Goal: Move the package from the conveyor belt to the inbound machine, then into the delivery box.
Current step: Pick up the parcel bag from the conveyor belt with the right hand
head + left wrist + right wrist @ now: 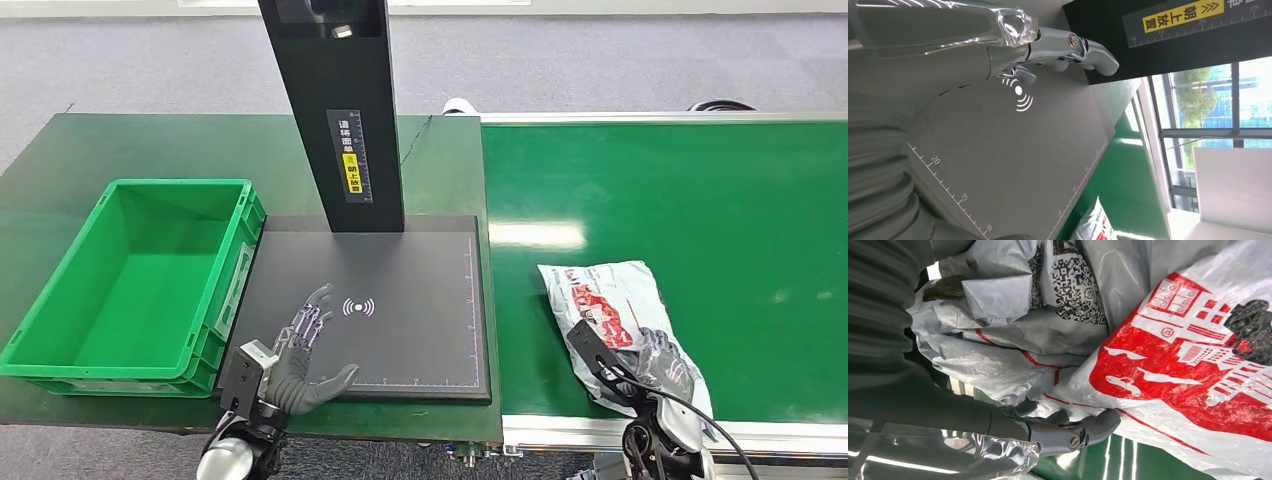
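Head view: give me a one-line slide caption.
Right hand on the package on the conveyor belt; left hand open over scanner pad.

A dark green counter (130,150) is standing over grey carpeted floor (150,60). Through the left wrist view, a window (1213,100) is showing leafy trees (1193,95) and a blue glass-fronted building beyond a white ledge (1233,185).
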`<action>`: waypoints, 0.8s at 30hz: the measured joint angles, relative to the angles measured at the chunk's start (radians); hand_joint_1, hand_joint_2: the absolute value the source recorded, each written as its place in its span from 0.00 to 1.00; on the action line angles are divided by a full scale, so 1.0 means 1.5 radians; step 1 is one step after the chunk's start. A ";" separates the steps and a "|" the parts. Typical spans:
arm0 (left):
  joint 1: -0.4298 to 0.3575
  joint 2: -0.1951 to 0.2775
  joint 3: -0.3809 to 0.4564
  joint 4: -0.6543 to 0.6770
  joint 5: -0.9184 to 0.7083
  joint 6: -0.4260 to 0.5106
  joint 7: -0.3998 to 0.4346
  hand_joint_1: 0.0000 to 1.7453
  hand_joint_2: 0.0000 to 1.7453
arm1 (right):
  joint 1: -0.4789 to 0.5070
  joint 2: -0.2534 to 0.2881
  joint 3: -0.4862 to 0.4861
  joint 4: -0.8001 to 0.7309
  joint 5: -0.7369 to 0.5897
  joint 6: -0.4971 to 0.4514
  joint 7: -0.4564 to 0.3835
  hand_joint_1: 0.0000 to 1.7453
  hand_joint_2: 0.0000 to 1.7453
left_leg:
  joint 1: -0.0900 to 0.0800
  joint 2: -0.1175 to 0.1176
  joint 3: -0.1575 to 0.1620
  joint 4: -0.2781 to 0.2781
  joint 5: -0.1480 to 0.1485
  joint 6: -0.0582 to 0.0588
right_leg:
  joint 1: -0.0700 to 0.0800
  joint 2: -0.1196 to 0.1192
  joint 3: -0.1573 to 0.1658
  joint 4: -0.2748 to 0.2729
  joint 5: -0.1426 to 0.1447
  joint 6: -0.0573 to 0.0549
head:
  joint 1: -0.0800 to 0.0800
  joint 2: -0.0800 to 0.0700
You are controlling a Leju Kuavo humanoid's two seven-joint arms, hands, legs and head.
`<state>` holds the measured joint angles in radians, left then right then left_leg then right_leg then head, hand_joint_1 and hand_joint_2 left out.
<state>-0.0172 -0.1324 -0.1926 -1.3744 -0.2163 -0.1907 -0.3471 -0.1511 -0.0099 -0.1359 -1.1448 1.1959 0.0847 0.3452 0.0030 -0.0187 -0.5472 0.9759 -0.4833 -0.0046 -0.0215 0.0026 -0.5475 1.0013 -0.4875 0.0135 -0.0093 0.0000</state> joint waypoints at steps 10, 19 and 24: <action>0.002 0.000 0.002 -0.002 0.000 0.004 0.000 0.00 1.00 | -0.004 0.001 -0.006 0.004 0.013 0.018 0.004 0.37 1.00 | 0.000 0.000 0.000 0.000 0.000 0.000 | 0.000 0.000 0.000 0.000 0.000 0.000 | 0.000 0.000; 0.002 -0.002 0.003 -0.003 0.002 0.014 -0.001 0.00 1.00 | -0.028 0.001 -0.006 0.035 0.054 0.005 -0.022 1.00 1.00 | 0.000 0.000 0.000 0.000 0.000 0.000 | 0.000 0.000 0.001 0.000 0.000 0.000 | 0.000 0.000; 0.014 -0.002 0.004 -0.012 -0.002 0.022 -0.009 0.00 1.00 | -0.029 0.011 -0.002 0.037 0.068 -0.053 -0.052 1.00 1.00 | 0.000 0.000 0.000 0.000 0.000 0.000 | 0.000 0.000 0.001 0.000 0.000 0.000 | 0.000 0.000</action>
<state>0.0042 -0.1359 -0.1871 -1.3921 -0.2194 -0.1579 -0.3613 -0.1953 0.0059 -0.1391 -1.0900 1.2982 0.0045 0.2671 0.0031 -0.0187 -0.5469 0.9758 -0.4833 -0.0046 -0.0215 0.0026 -0.5465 1.0014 -0.4874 0.0135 -0.0093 0.0000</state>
